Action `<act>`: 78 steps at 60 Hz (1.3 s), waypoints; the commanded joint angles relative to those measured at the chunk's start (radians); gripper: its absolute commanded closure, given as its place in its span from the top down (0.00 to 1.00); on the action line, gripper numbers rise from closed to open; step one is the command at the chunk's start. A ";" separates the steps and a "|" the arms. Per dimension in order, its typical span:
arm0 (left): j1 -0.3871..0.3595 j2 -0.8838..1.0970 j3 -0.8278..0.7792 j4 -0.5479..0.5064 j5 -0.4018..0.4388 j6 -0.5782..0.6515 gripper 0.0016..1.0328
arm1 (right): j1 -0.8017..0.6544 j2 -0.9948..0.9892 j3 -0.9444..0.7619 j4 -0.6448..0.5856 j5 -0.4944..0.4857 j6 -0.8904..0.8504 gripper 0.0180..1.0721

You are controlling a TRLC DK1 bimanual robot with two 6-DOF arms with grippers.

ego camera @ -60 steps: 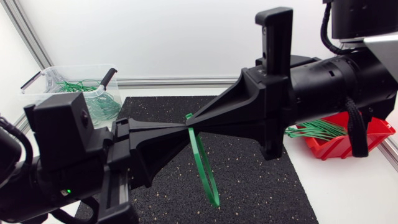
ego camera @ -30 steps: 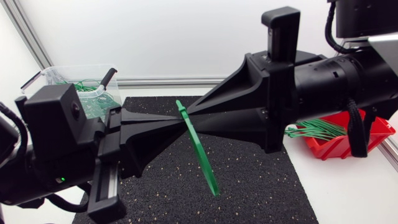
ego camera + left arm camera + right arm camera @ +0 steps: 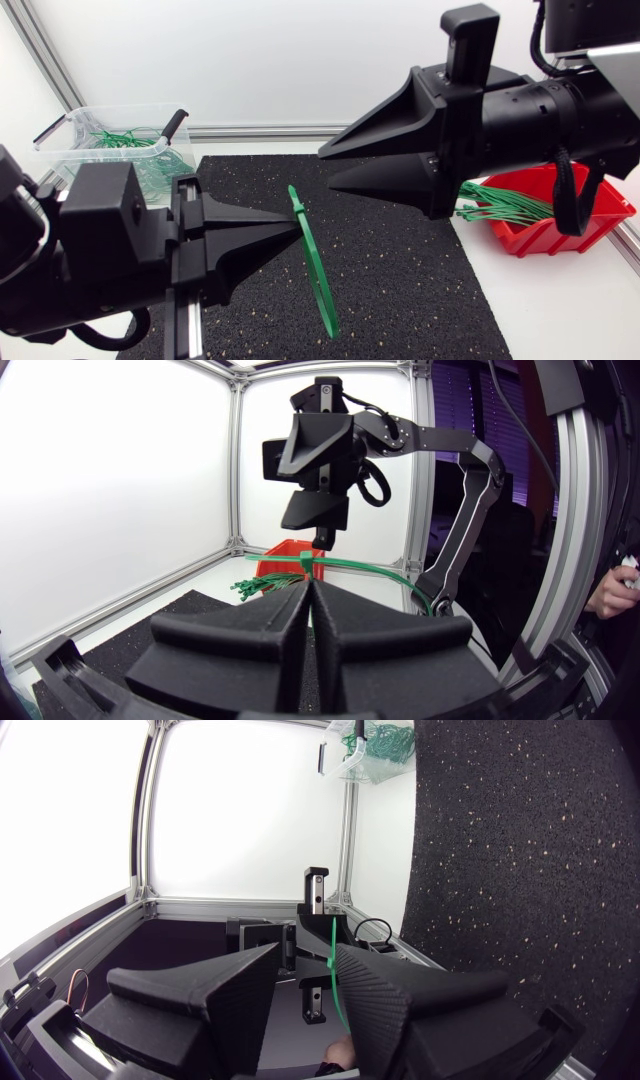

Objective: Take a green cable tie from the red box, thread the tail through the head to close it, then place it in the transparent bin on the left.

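1. The left arm (image 3: 90, 260) is sitting in the lower left of the head view. Its left gripper (image 3: 297, 228) is pointing toward the middle of the frame.
2. The 2 fingers of the left gripper are pressing tight together. They are pinching the green cable tie (image 3: 316, 270) just below its head.
3. The green cable tie is hanging in the air over the black mat (image 3: 410, 290). Its head is up near the middle of the frame. Its long thin body is slanting down toward the lower middle.
4. The right arm (image 3: 560, 110) is sitting in the upper right of the frame. Its right gripper (image 3: 327, 170) is pointing left. It is hanging near the tie's head, up and to the right of it, but not touching it.
5. The 2 fingers of the right gripper are standing apart with a gap between them, and they are holding nothing.
6. The red box (image 3: 530, 238) is sitting at the right side of the frame, partly hiding behind the right arm. It is holding a bunch of green ties (image 3: 500, 207).
7. The transparent bin (image 3: 60, 140) is sitting in the upper left. It is holding a pile of green ties (image 3: 120, 137).
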 commanded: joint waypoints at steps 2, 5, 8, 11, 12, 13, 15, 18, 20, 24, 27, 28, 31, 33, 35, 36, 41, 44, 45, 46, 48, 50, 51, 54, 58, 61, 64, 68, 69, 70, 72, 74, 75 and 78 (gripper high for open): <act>-0.017 -0.012 0.005 -0.021 0.010 0.073 0.04 | 0.009 0.038 0.022 -0.025 -0.013 -0.093 0.43; -0.028 -0.012 0.007 -0.027 0.010 0.090 0.04 | 0.023 0.049 0.024 -0.034 -0.013 -0.117 0.43; -0.040 -0.011 0.010 -0.036 0.007 0.115 0.04 | 0.037 0.055 0.024 -0.045 -0.013 -0.140 0.43; -0.050 -0.011 0.011 -0.041 -0.004 0.128 0.04 | 0.044 0.061 0.024 -0.053 -0.013 -0.151 0.43; -0.053 -0.011 0.013 -0.044 -0.008 0.134 0.04 | 0.047 0.063 0.024 -0.057 -0.013 -0.157 0.43; -0.056 -0.011 0.016 -0.048 -0.010 0.144 0.04 | 0.052 0.064 0.024 -0.063 -0.013 -0.165 0.43; -0.057 -0.011 0.019 -0.055 -0.016 0.154 0.04 | 0.058 0.067 0.024 -0.074 -0.011 -0.175 0.43; -0.060 -0.011 0.019 -0.056 -0.020 0.168 0.04 | 0.066 0.069 0.024 -0.089 -0.011 -0.189 0.43; -0.066 -0.012 0.022 -0.061 -0.030 0.179 0.04 | 0.075 0.069 0.024 -0.097 -0.010 -0.197 0.43; -0.079 -0.012 0.024 -0.065 -0.040 0.190 0.04 | 0.081 0.069 0.025 -0.114 -0.010 -0.212 0.43; -0.080 -0.014 0.028 -0.073 -0.046 0.207 0.04 | 0.092 0.069 0.025 -0.122 -0.008 -0.215 0.42; -0.082 -0.014 0.031 -0.076 -0.046 0.208 0.04 | 0.093 0.067 0.025 -0.126 -0.007 -0.218 0.42; -0.082 -0.015 0.037 -0.081 -0.046 0.211 0.04 | 0.096 0.063 0.025 -0.129 0.001 -0.229 0.33; -0.082 -0.017 0.041 -0.082 -0.048 0.211 0.04 | 0.098 0.058 0.025 -0.129 0.009 -0.234 0.28; -0.082 -0.017 0.047 -0.088 -0.050 0.214 0.04 | 0.098 0.055 0.025 -0.129 0.013 -0.234 0.23; -0.082 -0.017 0.050 -0.093 -0.050 0.219 0.04 | 0.098 0.054 0.027 -0.129 0.013 -0.234 0.22; -0.082 -0.021 0.059 -0.101 -0.051 0.220 0.04 | 0.098 0.049 0.032 -0.143 0.016 -0.237 0.18; -0.082 -0.023 0.065 -0.108 -0.053 0.222 0.04 | 0.103 0.044 0.033 -0.145 0.018 -0.238 0.18; -0.082 -0.023 0.065 -0.108 -0.053 0.222 0.04 | 0.106 0.043 0.033 -0.143 0.018 -0.238 0.18; -0.082 -0.023 0.067 -0.108 -0.053 0.222 0.04 | 0.107 0.041 0.033 -0.145 0.019 -0.240 0.18; -0.082 -0.023 0.070 -0.110 -0.053 0.222 0.04 | 0.110 0.040 0.033 -0.146 0.021 -0.240 0.17; -0.082 -0.023 0.071 -0.111 -0.053 0.223 0.04 | 0.115 0.037 0.033 -0.149 0.025 -0.240 0.17; -0.082 -0.023 0.073 -0.111 -0.053 0.223 0.04 | 0.116 0.035 0.033 -0.149 0.027 -0.240 0.15; -0.082 -0.024 0.074 -0.116 -0.053 0.225 0.04 | 0.118 0.029 0.035 -0.149 0.041 -0.251 0.06; -0.082 -0.026 0.076 -0.119 -0.053 0.225 0.04 | 0.121 0.023 0.036 -0.149 0.048 -0.254 0.06; -0.083 -0.027 0.076 -0.124 -0.053 0.226 0.04 | 0.121 0.017 0.038 -0.149 0.050 -0.252 0.06; -0.086 -0.032 0.074 -0.127 -0.054 0.228 0.04 | 0.119 0.012 0.041 -0.149 0.050 -0.249 0.06; -0.097 -0.040 0.074 -0.133 -0.063 0.228 0.04 | 0.121 0.008 0.045 -0.149 0.052 -0.249 0.06; -0.102 -0.041 0.073 -0.133 -0.066 0.228 0.04 | 0.121 0.006 0.047 -0.149 0.053 -0.249 0.06; -0.108 -0.044 0.073 -0.136 -0.071 0.228 0.04 | 0.121 0.006 0.047 -0.149 0.055 -0.249 0.06; -0.114 -0.049 0.073 -0.140 -0.074 0.228 0.04 | 0.121 0.004 0.048 -0.149 0.056 -0.249 0.06; -0.122 -0.055 0.073 -0.145 -0.079 0.228 0.04 | 0.119 0.004 0.052 -0.149 0.059 -0.249 0.06; -0.126 -0.057 0.073 -0.145 -0.083 0.228 0.04 | 0.119 0.004 0.052 -0.149 0.064 -0.249 0.06; -0.152 -0.064 0.073 -0.151 -0.102 0.228 0.04 | 0.121 0.004 0.055 -0.145 0.087 -0.252 0.06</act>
